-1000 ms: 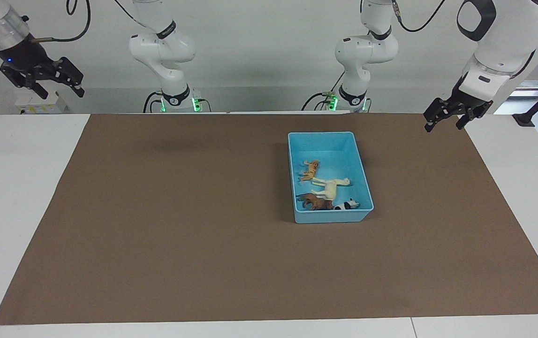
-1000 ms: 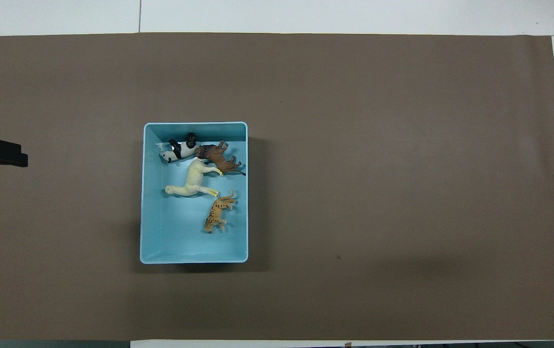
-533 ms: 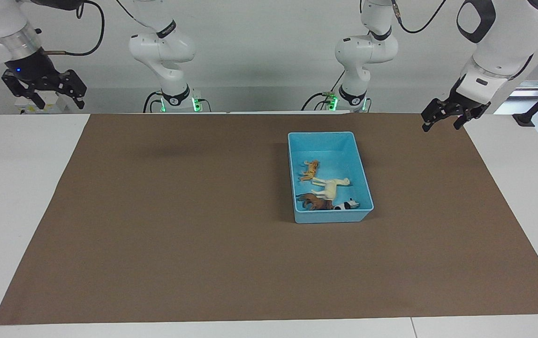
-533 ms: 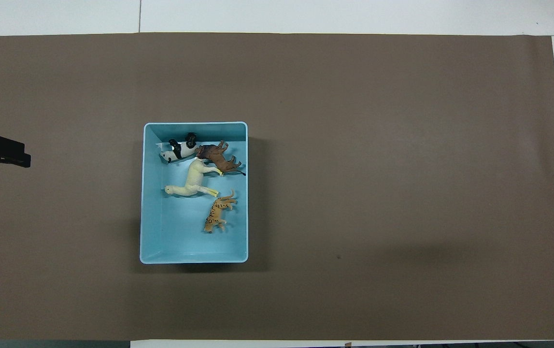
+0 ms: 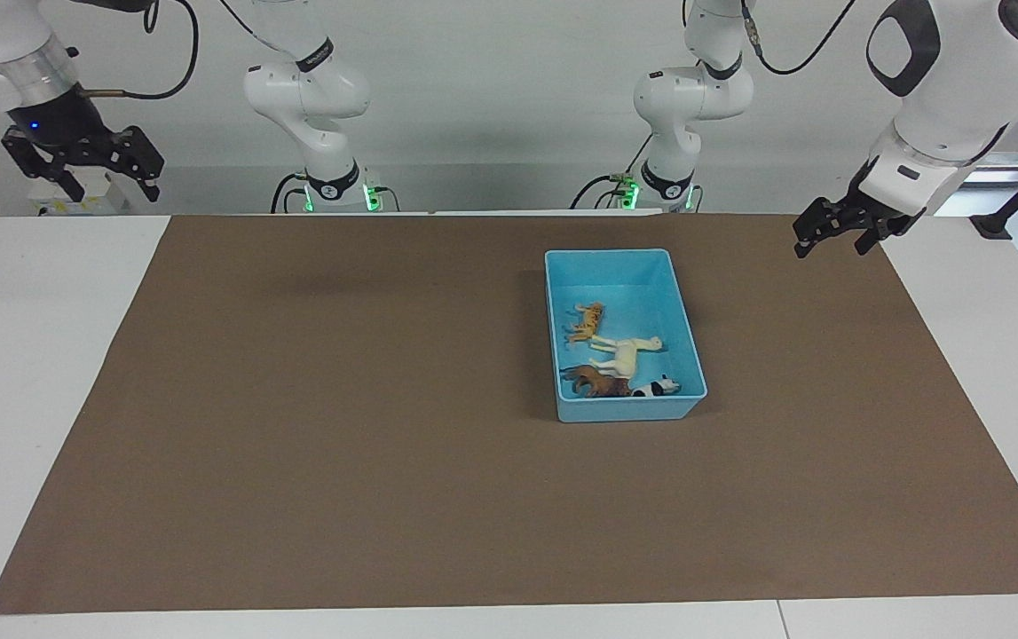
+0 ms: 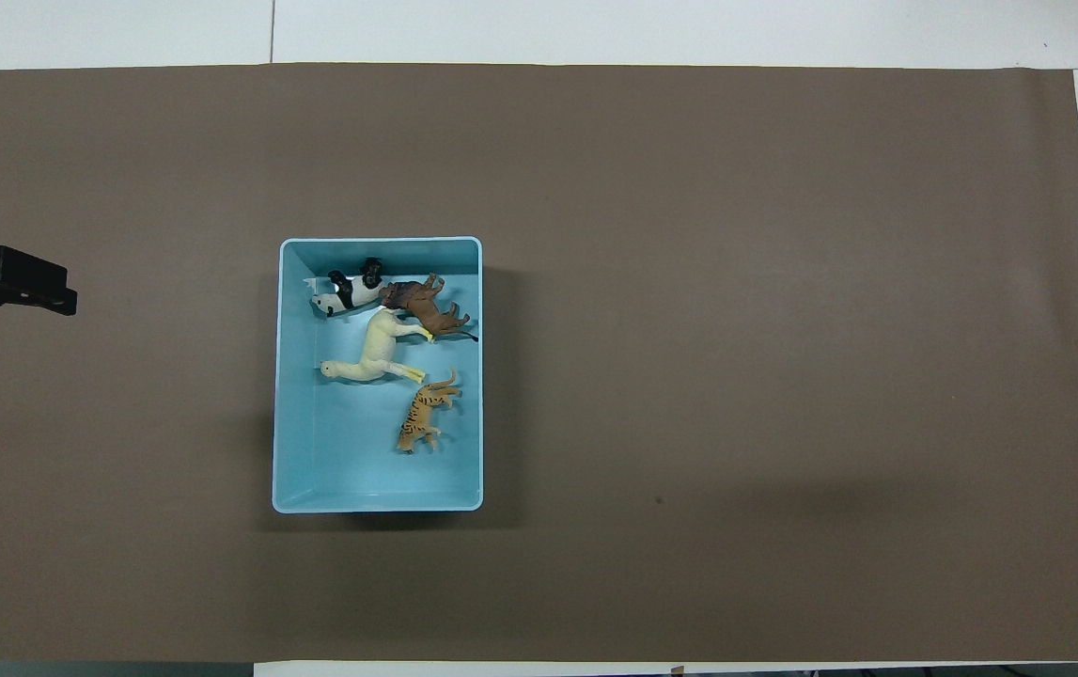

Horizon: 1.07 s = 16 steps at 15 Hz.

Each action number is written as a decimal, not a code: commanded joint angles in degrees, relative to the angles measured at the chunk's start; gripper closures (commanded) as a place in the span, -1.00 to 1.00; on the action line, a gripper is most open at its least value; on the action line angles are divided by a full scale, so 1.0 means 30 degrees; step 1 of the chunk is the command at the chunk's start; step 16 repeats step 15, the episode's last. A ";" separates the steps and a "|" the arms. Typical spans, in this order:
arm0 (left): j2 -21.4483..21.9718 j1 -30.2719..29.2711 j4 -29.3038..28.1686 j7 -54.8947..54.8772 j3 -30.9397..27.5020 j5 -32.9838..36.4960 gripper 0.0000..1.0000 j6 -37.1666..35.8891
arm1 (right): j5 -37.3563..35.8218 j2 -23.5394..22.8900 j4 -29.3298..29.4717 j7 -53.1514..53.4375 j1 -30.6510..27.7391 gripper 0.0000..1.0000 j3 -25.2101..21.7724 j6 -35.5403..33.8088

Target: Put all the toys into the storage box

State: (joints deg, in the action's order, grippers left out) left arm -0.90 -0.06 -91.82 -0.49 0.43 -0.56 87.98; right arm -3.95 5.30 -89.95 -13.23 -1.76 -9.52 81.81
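The light blue storage box stands on the brown mat, toward the left arm's end of the table; it also shows in the overhead view. All the toys lie inside it: the orange tiger, the cream horse, the dark brown maned animal and the panda. My left gripper hangs open and empty over the mat's edge, well away from the box. My right gripper is open and empty, raised off the mat's other end.
The brown mat covers most of the white table. Two more arm bases stand at the robots' edge. A small white box sits under the right gripper.
The left gripper has drifted slightly inward over the mat toward the box's side. The right gripper has shifted and turned a little. Box and toys have not moved.
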 commanded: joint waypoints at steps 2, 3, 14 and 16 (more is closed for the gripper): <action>0.0650 0.0255 -0.1233 -0.0305 -0.0174 0.0127 -1.00 0.0259 | 0.0087 0.0576 -0.0280 -0.0366 -0.0232 -1.00 0.0184 -0.0345; 0.0710 0.0256 -0.1412 -0.0276 -0.0174 0.0127 -1.00 0.0697 | 0.0087 0.0605 -0.0309 -0.0337 -0.0232 -1.00 0.0184 -0.0374; 0.0623 0.0314 -0.1179 -0.0247 -0.0057 -0.0605 -1.00 0.0642 | 0.0087 0.1425 -0.0983 -0.0278 -0.0027 -1.00 0.0184 -0.0579; 0.0594 0.0285 -0.1179 -0.0247 -0.0085 -0.0605 -1.00 0.0787 | 0.0087 0.1425 -0.0983 -0.0307 -0.0027 -1.00 0.0184 -0.0579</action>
